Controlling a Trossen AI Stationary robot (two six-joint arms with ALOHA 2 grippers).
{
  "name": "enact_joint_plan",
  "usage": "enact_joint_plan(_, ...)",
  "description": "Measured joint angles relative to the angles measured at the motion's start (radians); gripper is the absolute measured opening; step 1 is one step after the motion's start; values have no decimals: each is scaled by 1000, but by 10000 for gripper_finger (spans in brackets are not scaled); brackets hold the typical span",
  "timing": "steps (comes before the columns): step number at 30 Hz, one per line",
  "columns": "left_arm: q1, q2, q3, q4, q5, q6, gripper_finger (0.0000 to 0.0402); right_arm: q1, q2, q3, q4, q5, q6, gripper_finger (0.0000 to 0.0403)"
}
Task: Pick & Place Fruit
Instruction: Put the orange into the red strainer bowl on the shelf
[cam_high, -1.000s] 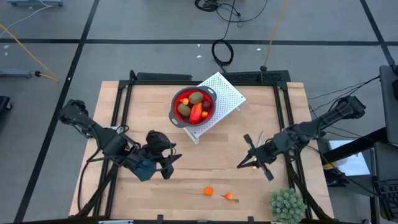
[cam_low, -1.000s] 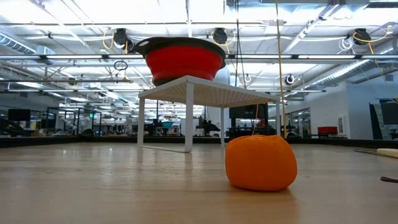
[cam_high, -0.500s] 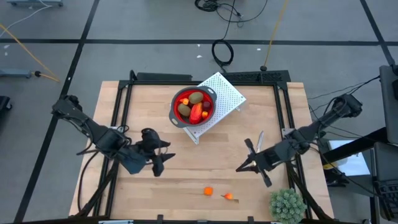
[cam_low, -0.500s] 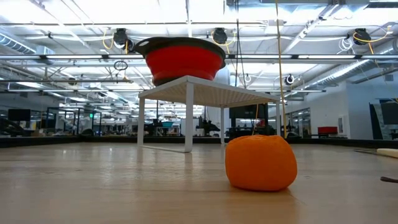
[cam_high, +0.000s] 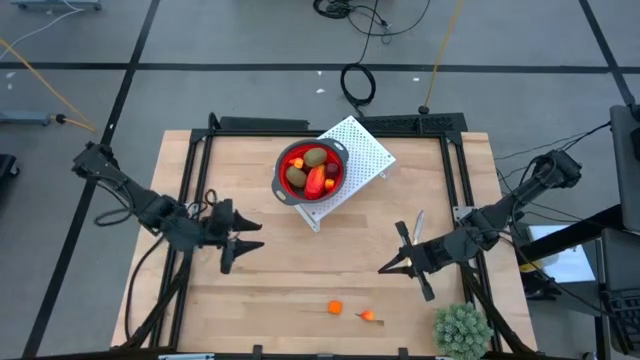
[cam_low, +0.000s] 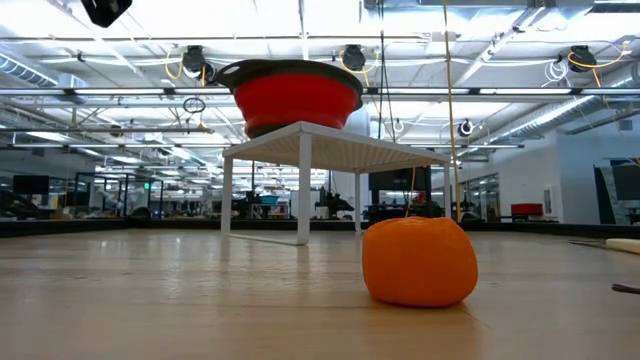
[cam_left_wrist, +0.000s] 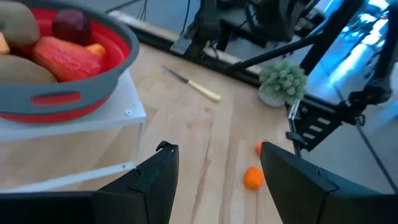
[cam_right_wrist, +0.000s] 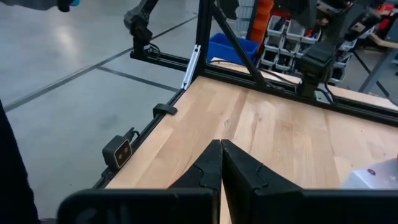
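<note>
The work surface was a light wooden table (cam_high: 330, 270) of butt-jointed planks, bordered by a black metal frame (cam_high: 440, 125) and standing on a grey floor marked with dark lines. A white perforated stand (cam_high: 362, 150) sat at the far centre of the table, and a red colander with a grey rim (cam_high: 285, 160) rested on it. Most of the fruit (cam_high: 315, 172) lay inside the colander: olive-brown ovals, a long red-orange piece and a dark red ball. Two small orange pieces remained on the bare wood near the front edge, one orange ball (cam_high: 335, 307) and a smaller orange piece (cam_high: 368, 316) just to its right, apart from each other. A spiky green plant ball (cam_high: 461, 329) occupied the near right corner, and a pale-handled knife (cam_high: 417, 222) lay right of centre. The left gripper (cam_high: 243, 245) hovered over the left part of the table with its fingers spread and nothing between them. The right gripper (cam_high: 386, 267) was over the right part of the table, its fingers pressed together and empty. In the low view, the room behind showed a high ceiling with bright strip lights, pipework and workbenches. A coiled black cable (cam_high: 357, 83) lay on the floor beyond the table.
</note>
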Motion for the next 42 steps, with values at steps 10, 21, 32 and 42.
enact_joint_plan(10, 0, -204, -129, 24, 33, 150, 225, -2, 63, 19, -21, -3, 23, 0)
enact_joint_plan(21, 0, -352, -236, 20, 198, 245, 225, -56, 316, 313, -193, -6, 41, 0)
enact_joint_plan(32, 0, -485, -348, 17, 262, 271, 225, -61, 547, 604, -380, -137, 86, 0)
enact_joint_plan(42, 0, -578, -390, 8, 279, 312, 225, -63, 712, 751, -466, -240, 98, 0)
